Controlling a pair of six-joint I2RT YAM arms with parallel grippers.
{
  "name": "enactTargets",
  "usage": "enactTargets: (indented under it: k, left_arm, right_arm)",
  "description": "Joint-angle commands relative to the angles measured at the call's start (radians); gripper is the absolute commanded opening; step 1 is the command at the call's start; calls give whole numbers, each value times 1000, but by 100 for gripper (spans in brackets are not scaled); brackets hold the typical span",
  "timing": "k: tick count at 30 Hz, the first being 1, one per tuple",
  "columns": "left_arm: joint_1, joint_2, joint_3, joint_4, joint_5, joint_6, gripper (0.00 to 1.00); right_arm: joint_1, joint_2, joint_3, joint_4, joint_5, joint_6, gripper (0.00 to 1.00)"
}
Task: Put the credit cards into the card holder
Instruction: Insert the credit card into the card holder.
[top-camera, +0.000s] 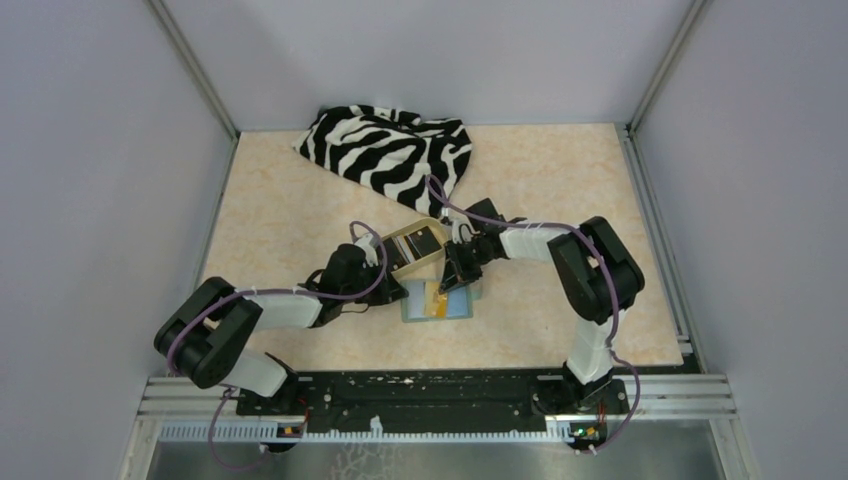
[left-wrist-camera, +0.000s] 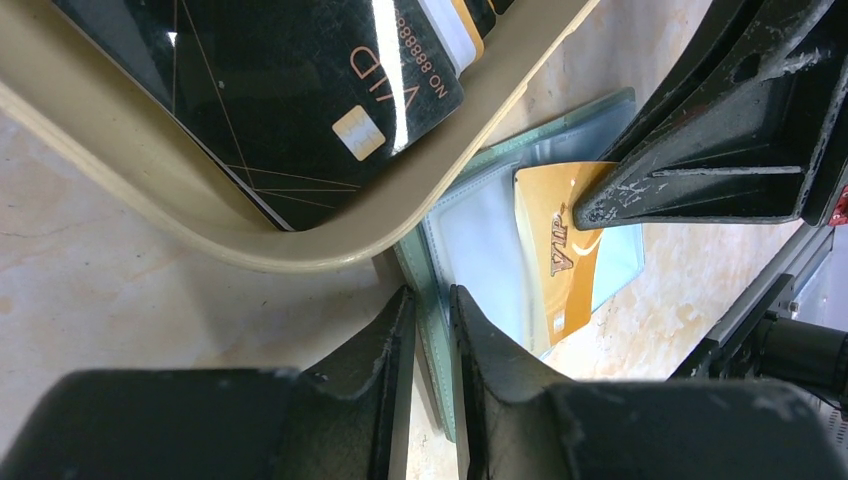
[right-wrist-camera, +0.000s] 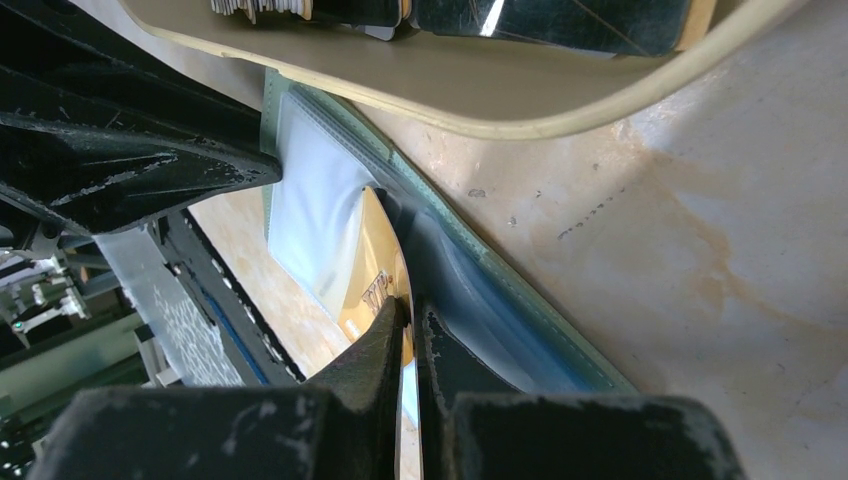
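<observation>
At the near middle of the worktop (top-camera: 560, 180), the card holder (left-wrist-camera: 475, 250) lies open just beside the tan dish (left-wrist-camera: 300, 250), with its sage-green edge pinched in the left claw (left-wrist-camera: 432, 298). A gold card (left-wrist-camera: 565, 250) lies on its clear pockets, seemingly partway into one. The right claw (right-wrist-camera: 410, 312) is clenched on the card's outer end.

The main risk is at the pocket mouth. The card looks bowed there, so more push could buckle it or send it over the sleeve instead of under. A skewed entry would jam a corner. If the left claw's pinch slips, the holder could slide or fold shut.

The holder looks thin and limp, with pale blue lining and glossy transparent sleeves rimmed in green. The gold card is shiny and lettered VIP. A black card (left-wrist-camera: 290, 100) lies in the dish, and a zebra-striped cloth (top-camera: 390, 150) lies at the far side.
</observation>
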Motion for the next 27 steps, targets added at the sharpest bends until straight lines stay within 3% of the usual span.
enactTargets:
  k: [1,27]
  left_arm:
    - [-22,20,2,-51,-4,18,25]
    - [-22,-6,5,-69,-10,29,25]
  right_arm:
    - [22,-33,-45,-9,135,-7,0]
    - [-7,-74,-109,-30,98,37,0]
